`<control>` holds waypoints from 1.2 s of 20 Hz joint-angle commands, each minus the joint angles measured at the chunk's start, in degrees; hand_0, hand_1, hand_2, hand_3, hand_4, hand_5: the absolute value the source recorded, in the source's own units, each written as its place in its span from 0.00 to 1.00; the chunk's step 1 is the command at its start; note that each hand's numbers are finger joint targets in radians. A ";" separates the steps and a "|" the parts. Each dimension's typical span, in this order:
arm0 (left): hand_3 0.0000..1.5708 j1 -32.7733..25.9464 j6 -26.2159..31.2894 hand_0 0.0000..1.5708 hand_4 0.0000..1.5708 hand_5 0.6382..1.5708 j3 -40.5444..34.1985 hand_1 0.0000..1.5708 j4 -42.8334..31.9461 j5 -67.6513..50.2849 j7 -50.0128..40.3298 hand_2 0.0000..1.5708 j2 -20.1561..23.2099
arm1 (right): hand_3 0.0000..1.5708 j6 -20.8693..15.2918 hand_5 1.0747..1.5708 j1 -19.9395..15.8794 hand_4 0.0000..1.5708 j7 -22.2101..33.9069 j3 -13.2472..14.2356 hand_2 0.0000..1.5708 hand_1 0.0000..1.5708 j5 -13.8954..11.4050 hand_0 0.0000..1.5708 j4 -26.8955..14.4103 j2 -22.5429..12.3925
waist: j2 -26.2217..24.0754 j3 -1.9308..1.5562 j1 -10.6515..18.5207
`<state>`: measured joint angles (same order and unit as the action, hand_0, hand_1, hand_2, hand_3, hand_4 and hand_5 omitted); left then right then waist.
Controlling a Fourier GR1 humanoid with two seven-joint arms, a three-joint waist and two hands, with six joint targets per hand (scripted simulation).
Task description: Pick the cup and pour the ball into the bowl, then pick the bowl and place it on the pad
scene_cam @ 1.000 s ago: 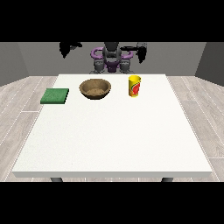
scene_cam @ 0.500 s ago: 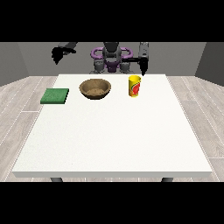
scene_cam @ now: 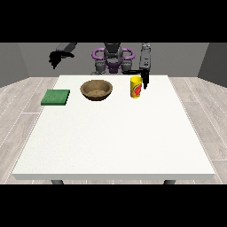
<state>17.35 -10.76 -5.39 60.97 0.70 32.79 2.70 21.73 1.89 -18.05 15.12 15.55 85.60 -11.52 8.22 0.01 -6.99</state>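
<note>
Although both hands are in sight, they are small and dark against the far wall, so I cannot tell how the fingers of either one lie. Whatever sits inside the cup [scene_cam: 136,86] is hidden by its wall; no ball can be seen from here. The robot's body [scene_cam: 113,60] shows only below the chest behind the far edge of the table [scene_cam: 115,142].

From the hand at the view's right [scene_cam: 144,80], which hangs down from its forearm over the table's far side, the yellow and red cup stands upright just beside it, a little toward the middle of the table and nearer the camera. Whether that hand touches the cup I cannot say; the two overlap at the cup's upper edge. Farther along the same way, past the cup, the brown bowl [scene_cam: 96,89] sits on the table, well apart from this hand.

The hand at the view's left [scene_cam: 56,57] is raised off to the side, above and beyond the table's far corner. Below it and nearer the camera lies the green pad [scene_cam: 56,97], flat by the table's edge, with the bowl beside the pad toward the middle.
</note>
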 commanded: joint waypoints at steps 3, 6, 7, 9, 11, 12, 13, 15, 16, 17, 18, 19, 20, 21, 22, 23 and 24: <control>0.00 2.54 -1.01 0.39 0.00 0.88 -3.66 0.39 -9.98 0.40 6.65 0.00 2.68 | 0.00 5.44 1.00 -2.54 0.17 -0.15 4.17 0.00 0.00 4.74 0.00 -2.94 -5.08 | 3.46 0.01 -1.53; 0.63 1.10 -7.03 0.63 0.48 0.97 -1.18 0.63 -12.84 4.12 10.50 0.77 -1.67 | 0.00 8.31 0.99 -2.43 0.15 -0.69 6.24 0.00 0.00 7.17 0.00 -4.76 -7.16 | 3.99 -0.01 -3.10; 1.00 2.70 -11.79 0.78 0.70 1.00 -0.73 0.78 -13.39 7.04 11.06 1.00 -1.53 | 0.00 6.34 1.00 -2.87 0.12 -1.27 4.94 0.00 0.00 5.05 0.00 -3.45 -5.79 | 4.89 -0.01 -4.11; 1.00 4.63 -12.23 0.83 0.74 0.98 -3.94 0.83 -16.79 5.32 13.18 1.00 0.27 | 0.00 7.07 1.00 -0.73 0.14 -2.74 4.86 0.00 0.00 4.13 0.00 -2.59 -5.54 | 4.96 0.02 -4.79; 1.00 3.07 -12.25 0.84 0.76 0.98 -2.32 0.84 -17.85 6.80 11.08 1.00 0.50 | 0.00 10.59 1.00 0.76 0.18 -0.77 6.43 0.00 0.00 7.01 0.00 -4.82 -7.77 | 1.01 -0.01 -3.86; 1.00 3.06 -15.43 0.83 0.77 0.98 -0.80 0.83 -19.03 8.04 13.20 1.00 -2.58 | 0.00 10.02 1.00 -2.01 0.20 1.13 8.07 0.00 0.00 9.04 0.00 -6.07 -9.29 | 2.31 0.00 -3.55; 1.00 4.66 -14.05 0.83 0.77 0.98 -0.50 0.83 -18.45 9.11 9.28 1.00 0.37 | 0.00 8.67 1.00 -1.20 0.22 2.03 7.71 0.00 0.00 8.06 0.00 -6.77 -8.37 | -0.44 -0.01 -2.30; 1.00 9.67 -16.78 0.83 0.78 0.98 0.60 0.83 -17.41 11.84 2.44 1.00 2.31 | 0.00 7.86 1.00 -3.55 0.23 2.58 7.04 0.00 0.00 7.28 0.00 -8.01 -8.55 | -0.91 -0.05 -2.24; 1.00 7.92 -20.21 0.83 0.78 0.98 1.97 0.83 -18.29 14.59 0.80 1.00 1.92 | 0.00 8.14 1.00 -2.45 0.24 5.56 6.82 0.00 0.00 8.21 0.00 -6.91 -9.33 | -3.48 -0.05 -2.82; 1.00 9.12 -21.28 0.84 0.77 0.99 4.27 0.84 -17.29 17.14 -3.11 1.00 1.85 | 0.00 7.21 1.00 -3.19 0.25 7.60 6.95 0.00 0.00 8.56 0.00 -8.05 -9.71 | -6.75 -0.10 -1.89; 1.00 8.46 -22.85 0.85 0.77 0.99 6.34 0.85 -17.83 20.45 -4.72 1.00 2.78 | 0.00 5.90 1.00 -2.34 0.27 7.81 5.50 0.00 0.00 7.11 0.00 -7.70 -7.88 | -8.66 -0.13 -1.14; 1.00 11.50 -26.62 0.84 0.78 0.98 8.19 0.84 -18.17 23.54 -6.17 1.00 1.02 | 0.00 5.04 1.00 -6.54 0.30 9.13 7.34 0.00 0.00 8.54 0.00 -9.52 -10.13 | -5.92 -0.15 -0.80; 1.00 12.58 -25.02 0.84 0.78 0.98 8.86 0.84 -19.17 25.08 -9.63 1.00 3.32 | 0.00 4.66 1.00 -6.09 0.31 10.94 6.52 0.00 0.00 8.14 0.00 -8.45 -10.27 | -8.02 -0.12 -0.92; 1.00 13.58 -27.32 0.84 0.78 0.98 10.27 0.84 -20.05 27.47 -12.40 1.00 1.82 | 0.00 4.51 1.00 -7.16 0.33 12.28 7.23 0.00 0.00 9.37 0.00 -9.07 -10.93 | -8.47 -0.11 -1.28; 1.00 16.79 -27.48 0.85 0.77 0.98 11.68 0.85 -21.47 30.45 -16.61 1.00 3.03 | 0.00 1.90 1.00 -8.60 0.35 12.52 5.50 0.00 0.00 7.26 0.00 -7.93 -9.28 | -8.54 -0.15 -1.29; 1.00 17.01 -28.69 0.84 0.79 0.98 13.02 0.84 -23.02 33.68 -18.26 1.00 4.62 | 0.00 2.85 1.00 -7.99 0.36 13.90 4.98 0.00 0.00 7.29 0.00 -7.80 -10.07 | -9.41 -0.17 -1.91; 1.00 17.11 -30.80 0.84 0.79 0.99 15.00 0.84 -24.32 37.48 -19.85 1.00 5.23 | 0.00 2.96 0.99 -7.93 0.37 11.15 5.20 0.00 0.00 6.03 0.00 -8.72 -9.74 | -8.85 -0.26 -1.18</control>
<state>31.10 -36.75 4.47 40.11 28.23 21.15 5.87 25.94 -4.57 -7.80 21.02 22.94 77.58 -21.07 0.88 -0.14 -8.54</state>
